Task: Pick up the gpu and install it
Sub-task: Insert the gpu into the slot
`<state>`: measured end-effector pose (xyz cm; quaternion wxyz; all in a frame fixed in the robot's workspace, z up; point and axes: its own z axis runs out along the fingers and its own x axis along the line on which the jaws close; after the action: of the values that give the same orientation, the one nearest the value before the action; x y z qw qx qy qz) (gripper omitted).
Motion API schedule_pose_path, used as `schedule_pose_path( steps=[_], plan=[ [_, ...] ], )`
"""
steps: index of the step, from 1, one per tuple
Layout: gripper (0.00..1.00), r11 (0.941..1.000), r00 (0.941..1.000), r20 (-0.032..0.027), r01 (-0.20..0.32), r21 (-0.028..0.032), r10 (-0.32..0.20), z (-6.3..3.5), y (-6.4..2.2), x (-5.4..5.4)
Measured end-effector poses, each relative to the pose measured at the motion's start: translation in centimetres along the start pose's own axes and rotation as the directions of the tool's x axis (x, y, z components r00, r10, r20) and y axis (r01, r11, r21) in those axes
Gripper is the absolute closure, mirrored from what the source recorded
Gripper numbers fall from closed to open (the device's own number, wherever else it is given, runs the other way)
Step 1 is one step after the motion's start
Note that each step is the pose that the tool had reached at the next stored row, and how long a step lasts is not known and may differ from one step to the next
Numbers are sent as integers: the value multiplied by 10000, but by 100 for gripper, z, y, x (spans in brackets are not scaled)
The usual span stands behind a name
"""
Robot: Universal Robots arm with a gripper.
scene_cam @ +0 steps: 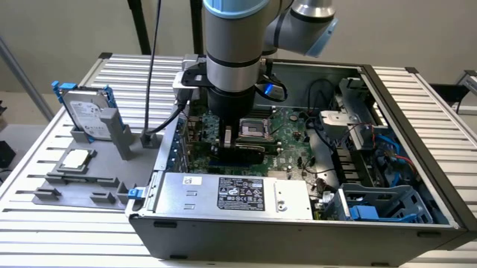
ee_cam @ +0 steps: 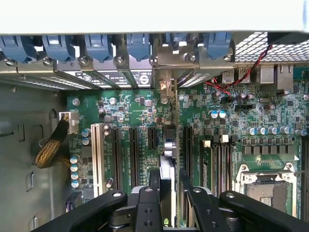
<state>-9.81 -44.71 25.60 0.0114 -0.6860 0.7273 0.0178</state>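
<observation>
In the exterior view my gripper point(scene_cam: 240, 142) reaches down into the open computer case point(scene_cam: 417, 111) over the green motherboard point(scene_cam: 291, 125). It is shut on the gpu point(scene_cam: 244, 153), a dark flat card held on edge. The wrist view shows the gpu point(ee_cam: 167, 145) edge-on as a thin strip between the two black fingers point(ee_cam: 154, 186), with the gripper point(ee_cam: 169, 182) closed around it. The card runs in line with the black expansion slots point(ee_cam: 132, 154), and its far end reaches toward the silver bracket openings point(ee_cam: 166, 89) at the case's rear wall. I cannot tell whether it touches a slot.
A silver hard drive with blue rails point(scene_cam: 84, 110) and a small square CPU chip point(scene_cam: 77, 159) rest on a grey fixture point(scene_cam: 67, 187) at the exterior view's left. The power supply point(scene_cam: 231, 194), CPU socket point(ee_cam: 268, 186), blue slot latches point(ee_cam: 99, 46) and cables point(scene_cam: 350, 139) crowd the case.
</observation>
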Motion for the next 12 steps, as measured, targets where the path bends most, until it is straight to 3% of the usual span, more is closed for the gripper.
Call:
schedule_pose_path(
  steps=[12],
  plan=[
    [73, 10000, 10000, 1, 3, 1, -3, 1, 10, -11]
  ],
)
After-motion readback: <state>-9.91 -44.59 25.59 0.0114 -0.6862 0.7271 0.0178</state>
